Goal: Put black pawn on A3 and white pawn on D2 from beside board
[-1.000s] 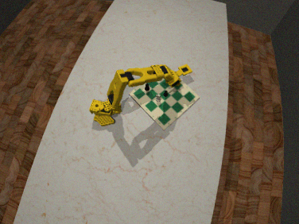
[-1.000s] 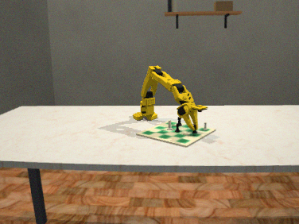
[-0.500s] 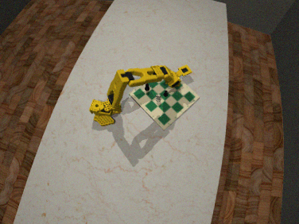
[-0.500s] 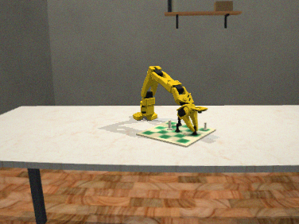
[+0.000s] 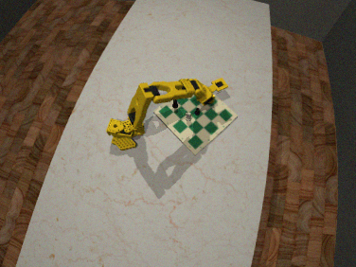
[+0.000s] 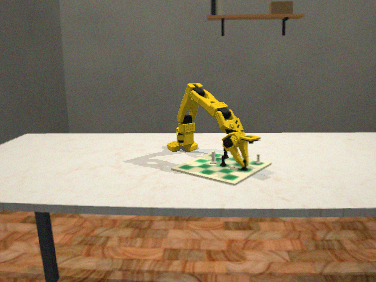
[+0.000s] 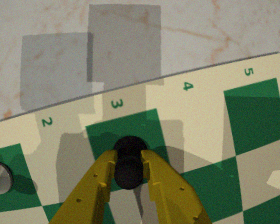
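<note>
My gripper [image 7: 129,167] is shut on the black pawn [image 7: 129,162], seen from above between the two yellow fingers. The pawn is over the green edge square by the printed 3 on the chessboard [image 7: 188,160]. In the exterior view my fingertips [image 6: 243,165] reach down to the board [image 6: 221,169] near its right end. I cannot tell whether the pawn's base touches the square. In the top view the gripper [image 5: 206,104] is over the far edge of the board [image 5: 196,120]. A pale piece [image 7: 3,178] shows at the left edge of the wrist view.
Other pieces stand on the board: a black one [image 5: 175,105], another black one [image 5: 198,110] and two pale ones [image 5: 189,117]. In the exterior view a pale piece [image 6: 258,157] stands at the board's far right. The arm's base [image 5: 122,132] is left of the board.
</note>
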`<state>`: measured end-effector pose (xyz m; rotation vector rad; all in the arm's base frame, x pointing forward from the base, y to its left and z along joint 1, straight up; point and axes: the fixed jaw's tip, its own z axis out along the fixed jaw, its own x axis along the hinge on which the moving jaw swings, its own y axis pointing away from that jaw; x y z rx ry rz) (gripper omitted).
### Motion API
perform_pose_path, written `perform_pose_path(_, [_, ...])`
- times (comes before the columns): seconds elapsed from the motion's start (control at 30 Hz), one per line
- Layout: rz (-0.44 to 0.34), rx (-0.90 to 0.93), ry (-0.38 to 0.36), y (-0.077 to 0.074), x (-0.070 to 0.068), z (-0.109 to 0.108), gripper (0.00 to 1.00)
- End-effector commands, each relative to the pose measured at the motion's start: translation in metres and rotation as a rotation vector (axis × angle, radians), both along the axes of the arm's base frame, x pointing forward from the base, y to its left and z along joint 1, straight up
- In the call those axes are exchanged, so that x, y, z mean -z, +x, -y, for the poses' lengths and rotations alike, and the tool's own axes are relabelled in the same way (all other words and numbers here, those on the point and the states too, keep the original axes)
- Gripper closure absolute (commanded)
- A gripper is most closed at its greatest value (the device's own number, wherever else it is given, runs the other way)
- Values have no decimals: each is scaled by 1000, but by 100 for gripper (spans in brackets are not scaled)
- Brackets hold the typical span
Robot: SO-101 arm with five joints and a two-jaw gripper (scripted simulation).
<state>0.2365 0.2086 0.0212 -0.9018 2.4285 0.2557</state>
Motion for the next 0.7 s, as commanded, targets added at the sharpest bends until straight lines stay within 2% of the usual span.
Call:
perform_pose_path(0.0, [-14, 11, -9, -1, 5, 4, 100])
perform_pose_path(0.67, [-13, 10, -9, 0, 4, 4, 99])
